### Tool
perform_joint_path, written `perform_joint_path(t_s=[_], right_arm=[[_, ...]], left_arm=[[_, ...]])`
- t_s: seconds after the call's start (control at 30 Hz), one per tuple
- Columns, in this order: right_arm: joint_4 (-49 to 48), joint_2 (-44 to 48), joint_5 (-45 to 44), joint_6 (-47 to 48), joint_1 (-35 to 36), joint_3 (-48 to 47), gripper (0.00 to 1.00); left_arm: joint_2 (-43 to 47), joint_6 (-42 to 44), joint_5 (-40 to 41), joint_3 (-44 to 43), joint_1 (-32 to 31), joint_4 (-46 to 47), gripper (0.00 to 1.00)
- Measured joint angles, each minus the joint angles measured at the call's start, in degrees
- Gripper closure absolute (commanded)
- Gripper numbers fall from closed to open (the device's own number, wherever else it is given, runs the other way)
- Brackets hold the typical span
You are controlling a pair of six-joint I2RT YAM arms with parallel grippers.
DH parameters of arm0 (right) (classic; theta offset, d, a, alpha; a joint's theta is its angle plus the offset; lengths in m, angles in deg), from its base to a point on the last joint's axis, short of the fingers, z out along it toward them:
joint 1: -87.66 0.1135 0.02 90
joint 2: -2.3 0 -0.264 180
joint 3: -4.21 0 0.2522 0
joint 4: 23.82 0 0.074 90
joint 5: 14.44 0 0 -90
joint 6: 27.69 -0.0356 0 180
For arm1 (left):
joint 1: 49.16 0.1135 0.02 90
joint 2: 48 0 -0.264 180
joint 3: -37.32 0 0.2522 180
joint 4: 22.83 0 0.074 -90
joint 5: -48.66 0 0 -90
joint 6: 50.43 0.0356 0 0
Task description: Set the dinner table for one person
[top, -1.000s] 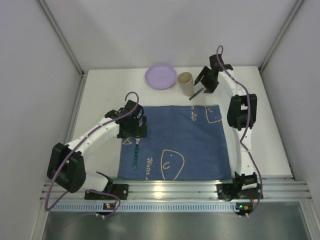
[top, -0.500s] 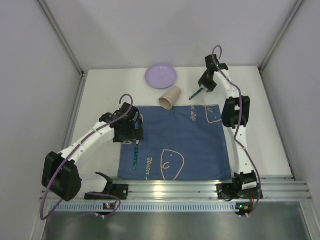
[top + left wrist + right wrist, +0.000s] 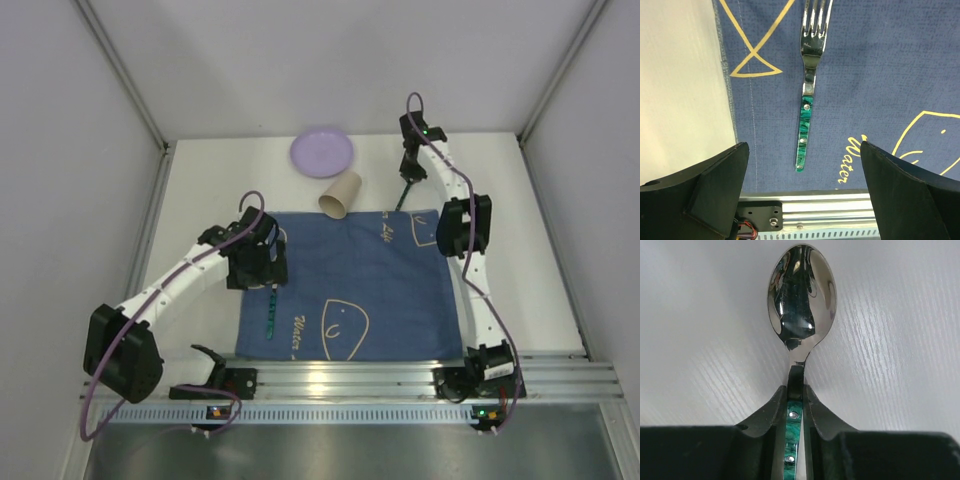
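On the white dinner table (image 3: 200, 200) lies a blue cloth mat (image 3: 350, 285). A fork (image 3: 271, 312) with a green handle rests along the mat's left side, also seen as the fork (image 3: 807, 100) in the left wrist view. My left gripper (image 3: 262, 265) hovers above it, open (image 3: 802, 147) and holding nothing. At the back, my right gripper (image 3: 407, 178) is shut (image 3: 795, 390) on the green handle of a spoon (image 3: 802, 295), whose bowl lies on the white top. The spoon (image 3: 402, 195) sits just beyond the mat's far right corner.
A tan paper cup (image 3: 340, 194) lies tipped on its side at the mat's far edge. A lilac plate (image 3: 322, 153) sits behind it. The ribbed aluminium rail (image 3: 350, 378) runs along the near edge. Grey walls enclose three sides.
The cup, upright a second ago, has fallen towards the mat. My right gripper turned over the spoon and closed on its handle. The left arm drew back slightly from the fork.
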Motion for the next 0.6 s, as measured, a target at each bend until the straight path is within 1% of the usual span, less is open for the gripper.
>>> perform_joint_path(t_s=[0.07,0.23,0.33,0.43,0.5,0.6], right_arm=[[-0.2,0.2,-1.0,1.6,0.4,0.6,1.0],[-2.4,3.1,0.3,4.9,0.3,5.6,1.0],[-4.1,5.2,2.9,6.5,-0.1,8.7,1.0],[-5.0,7.4,6.3,7.0,-0.9,10.1,1.0],[-5.8,10.4,8.2,7.1,-1.3,12.1,1.0],[-7.0,19.1,10.5,7.4,-2.0,18.7,1.0]], left_arm=[[-0.5,-0.1,-0.8,-0.1,0.0,0.1,0.02],[-3.0,-0.2,-2.9,-0.3,0.0,0.5,0.02],[-4.2,0.0,-3.3,-1.4,0.0,0.5,0.02],[-5.9,0.7,-2.7,-4.8,0.0,0.3,0.02],[-7.7,1.2,-2.1,-8.0,0.0,0.7,0.02],[-11.8,1.8,-1.5,-13.9,0.2,1.6,0.02]])
